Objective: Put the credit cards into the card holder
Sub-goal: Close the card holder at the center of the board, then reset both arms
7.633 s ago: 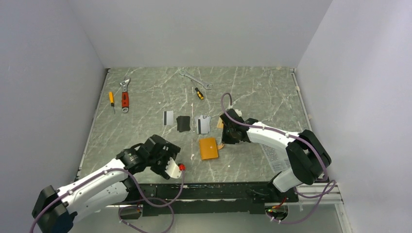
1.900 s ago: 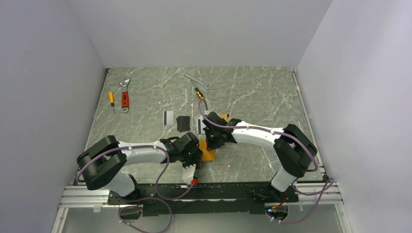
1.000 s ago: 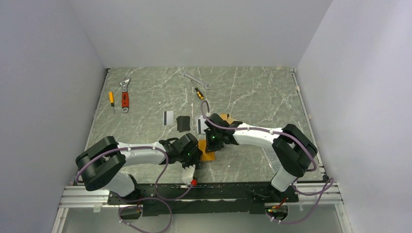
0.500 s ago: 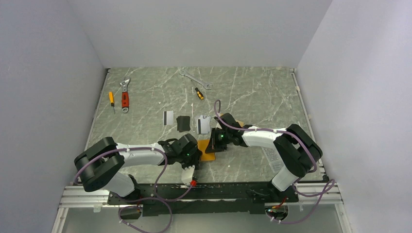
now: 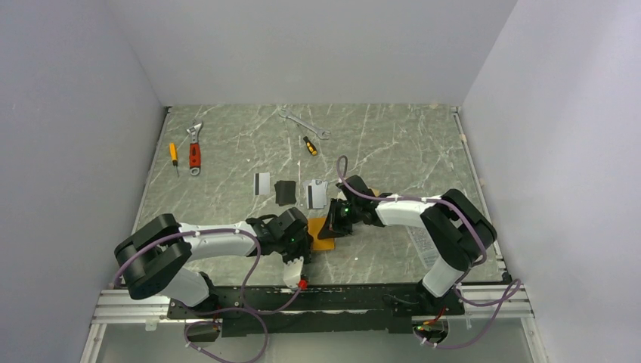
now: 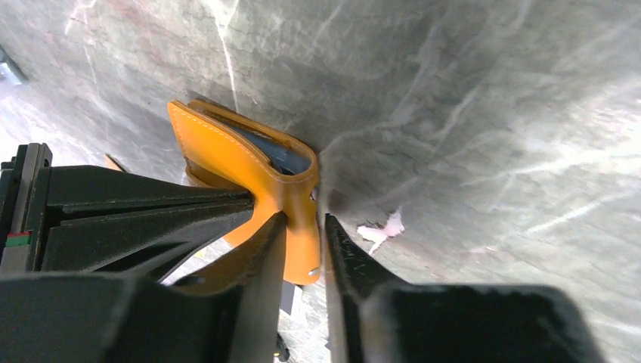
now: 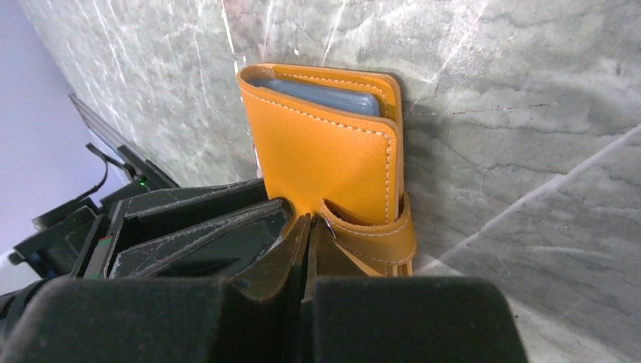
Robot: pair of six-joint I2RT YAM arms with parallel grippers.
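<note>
Grey table [image 5: 393, 144]: my left hand [image 6: 302, 221] and right hand [image 7: 306, 224] each clamp the card holder [image 7: 325, 151], likely to spread it open.

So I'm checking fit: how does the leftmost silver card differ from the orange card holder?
The card is silver-grey with a dark stripe; the card holder is orange with stitched edges. The card lies flat with nothing touching it; the card holder has the left gripper and the right gripper closed at its edges. The card looks thinner. Both are rectangular.
</note>
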